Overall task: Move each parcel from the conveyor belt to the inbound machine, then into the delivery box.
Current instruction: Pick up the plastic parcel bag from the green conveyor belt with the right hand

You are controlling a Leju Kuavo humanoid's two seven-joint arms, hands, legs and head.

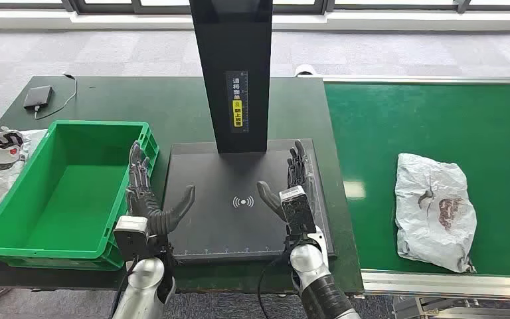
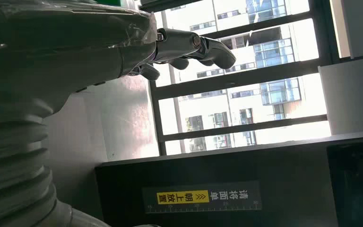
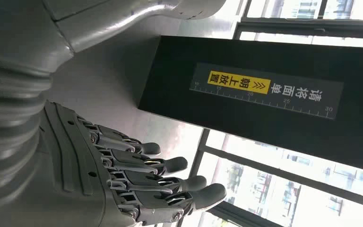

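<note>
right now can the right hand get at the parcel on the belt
Probably yes. The right hand is open over the inbound machine, and nothing stands between it and the parcel on the conveyor belt, though the arm must swing right.

Head view looks forward and down from high up onto the desk (image 1: 106, 93) and conveyor belt (image 1: 431, 119). Both wrist views sit close behind their hands, turned, facing the inbound machine's black column (image 1: 232, 73) and windows; all three share its yellow label (image 1: 238, 113).
</note>
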